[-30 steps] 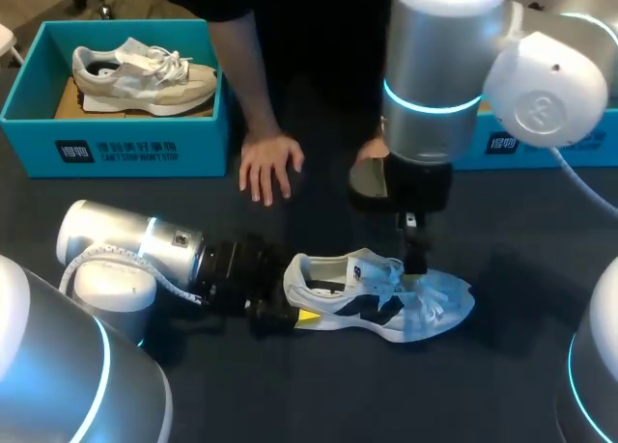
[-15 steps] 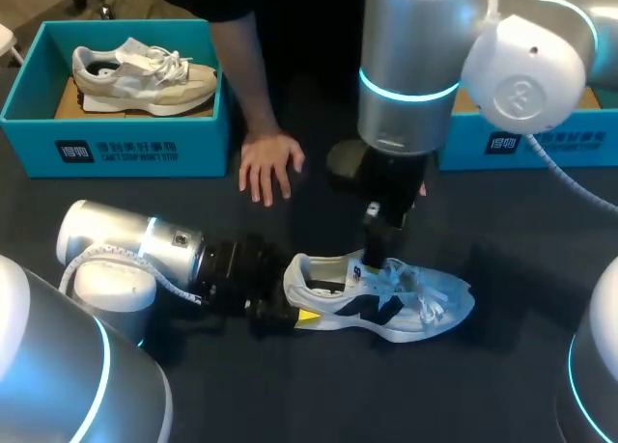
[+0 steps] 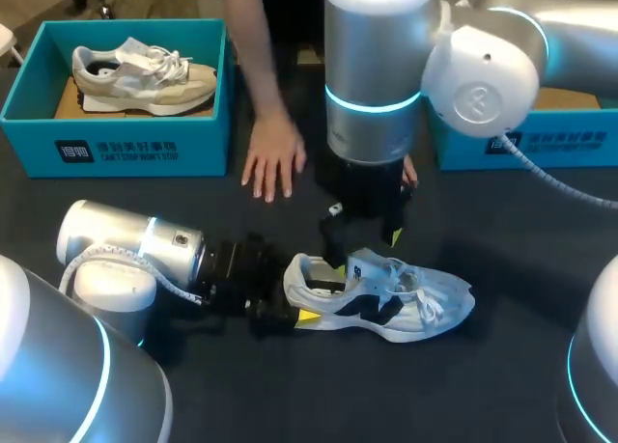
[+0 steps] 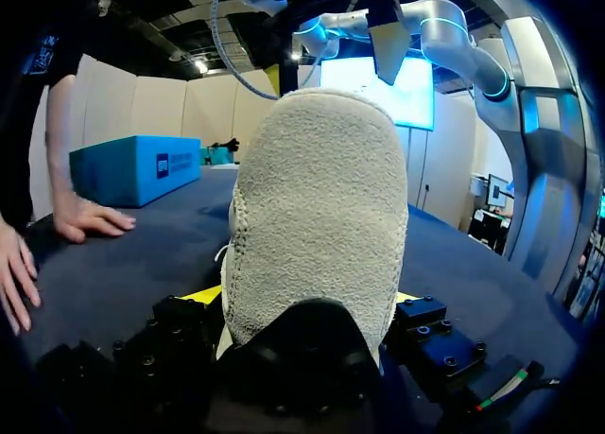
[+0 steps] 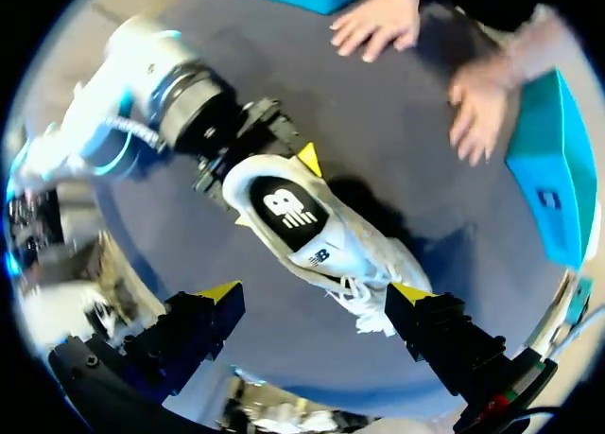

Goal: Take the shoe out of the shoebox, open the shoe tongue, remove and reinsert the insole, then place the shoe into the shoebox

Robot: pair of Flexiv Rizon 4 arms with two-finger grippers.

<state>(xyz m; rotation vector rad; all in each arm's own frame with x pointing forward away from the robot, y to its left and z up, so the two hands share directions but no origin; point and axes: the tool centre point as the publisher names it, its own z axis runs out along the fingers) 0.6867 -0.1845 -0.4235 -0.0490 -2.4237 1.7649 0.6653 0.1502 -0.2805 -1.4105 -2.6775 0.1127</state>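
Note:
A white shoe with black side panels lies on the dark table, toe pointing right. My left gripper is shut on its heel, one yellow tip showing beside the sole. In the left wrist view the grey heel fills the space between both fingers. My right gripper hangs open just above the shoe's mouth. From the right wrist, the shoe lies below the open gripper, and its black insole shows inside. A teal shoebox stands at the back right, behind my right arm.
A second teal shoebox at the back left holds a beige shoe. A person's hand rests flat on the table behind the shoe. Another hand lies near the right box.
My right arm has swung left, from above the toe to above the shoe's mouth. The left gripper and the shoe have stayed put.

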